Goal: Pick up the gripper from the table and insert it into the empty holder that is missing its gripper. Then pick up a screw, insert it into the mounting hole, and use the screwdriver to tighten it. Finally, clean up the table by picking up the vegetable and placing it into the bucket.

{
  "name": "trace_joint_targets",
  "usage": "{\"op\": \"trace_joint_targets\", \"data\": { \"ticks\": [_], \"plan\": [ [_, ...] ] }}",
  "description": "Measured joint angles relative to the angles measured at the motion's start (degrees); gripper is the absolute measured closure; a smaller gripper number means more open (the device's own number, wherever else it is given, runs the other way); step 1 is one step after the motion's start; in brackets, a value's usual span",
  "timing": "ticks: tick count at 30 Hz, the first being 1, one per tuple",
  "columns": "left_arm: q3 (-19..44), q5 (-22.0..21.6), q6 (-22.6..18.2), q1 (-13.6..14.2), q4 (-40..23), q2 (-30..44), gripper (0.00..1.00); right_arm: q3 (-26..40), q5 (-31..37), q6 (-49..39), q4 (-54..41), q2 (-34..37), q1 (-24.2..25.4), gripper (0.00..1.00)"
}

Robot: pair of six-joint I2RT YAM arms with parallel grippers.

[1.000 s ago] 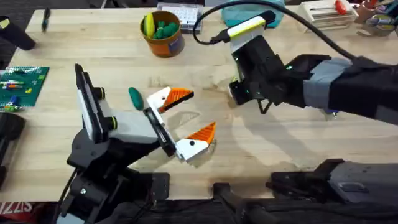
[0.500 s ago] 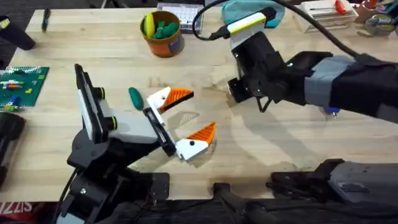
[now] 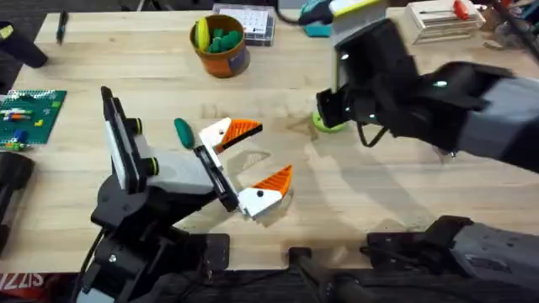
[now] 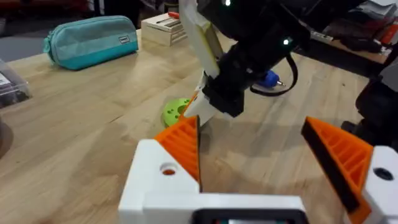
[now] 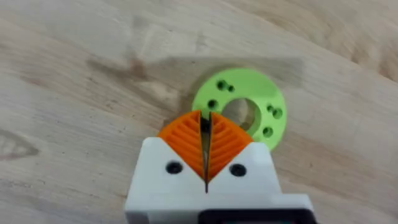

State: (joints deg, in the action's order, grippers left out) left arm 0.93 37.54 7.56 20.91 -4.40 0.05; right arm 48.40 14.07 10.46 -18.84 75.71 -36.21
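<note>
The dark green vegetable (image 3: 183,131) lies on the table just left of my left gripper (image 3: 268,153), which is open with nothing between its orange pads (image 4: 183,146). At the back stands the orange-brown bucket (image 3: 222,50), with yellow and green toy pieces inside. My right gripper (image 3: 325,114) hangs shut over a lime-green ring (image 3: 325,124); in the right wrist view its pads (image 5: 186,140) overlap the ring's near edge. A blue screwdriver (image 4: 270,79) shows behind the right arm. The loose gripper, its holder and the screw are out of view.
A green brick board (image 3: 30,114) sits at the left edge and a dark pen (image 3: 61,25) at the far left corner. A teal pouch (image 4: 90,38) and small boxes (image 3: 438,18) line the back right. Bare wood lies between the two arms.
The right arm has risen and shifted slightly toward the back, uncovering the lime-green ring under its gripper. The left arm and the vegetable have not moved.
</note>
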Motion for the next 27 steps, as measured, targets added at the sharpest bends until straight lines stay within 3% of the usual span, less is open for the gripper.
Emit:
{"op": "trace_joint_targets", "data": {
  "ticks": [12, 27],
  "plan": [
    [0.0, 0.0, 0.0, 0.0, 0.0, 0.0, 0.015, 0.2, -0.6, 0.0, 1.0, -10.0, -0.2, 0.994],
    [0.0, 0.0, 0.0, 0.0, 0.0, 0.0, 0.013, 0.2, -3.0, 5.4, 3.7, -10.4, -1.1, 0.994]
  ]
}}
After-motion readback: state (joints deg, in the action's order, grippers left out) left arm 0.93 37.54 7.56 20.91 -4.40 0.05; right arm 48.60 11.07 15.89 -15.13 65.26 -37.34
